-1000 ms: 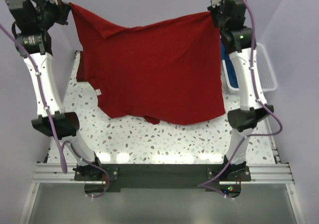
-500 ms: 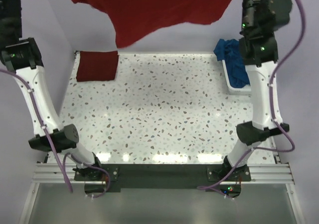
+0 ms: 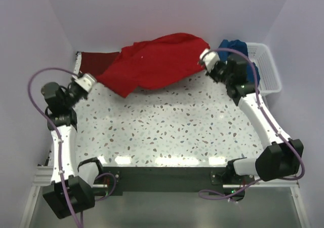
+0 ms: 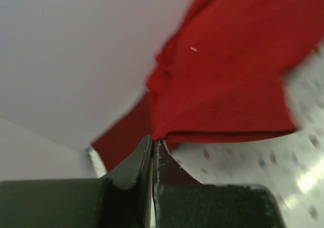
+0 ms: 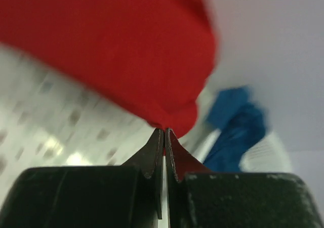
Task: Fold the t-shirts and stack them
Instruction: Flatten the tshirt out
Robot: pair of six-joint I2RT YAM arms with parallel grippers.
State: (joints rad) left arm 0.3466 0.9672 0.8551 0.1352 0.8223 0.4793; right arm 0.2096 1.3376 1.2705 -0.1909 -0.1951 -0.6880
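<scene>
T-shirts first: the bright red t-shirt (image 3: 157, 61) is hanging in the air above the far side of the speckled table (image 3: 167, 126), stretched between the two grippers. The left gripper (image 3: 92, 82) is pinching the shirt's near-left edge, jaws closed tight on a fold of hem, as the left wrist view (image 4: 153, 139) is showing. The right gripper (image 3: 204, 55) is pinching the right end of the same shirt, jaws pressed together on a rounded lump of cloth (image 5: 164, 130). A small white fleck (image 4: 193, 48) is showing on the red fabric; it is too small to read as a label. The maroon t-shirt (image 3: 93, 61) is sitting folded flat in the far-left corner, with the red shirt's left end hanging above its right side. The blue t-shirt (image 3: 234, 48) is sitting crumpled at the left end of the white lattice basket (image 3: 271, 71), just behind the right gripper.
</scene>
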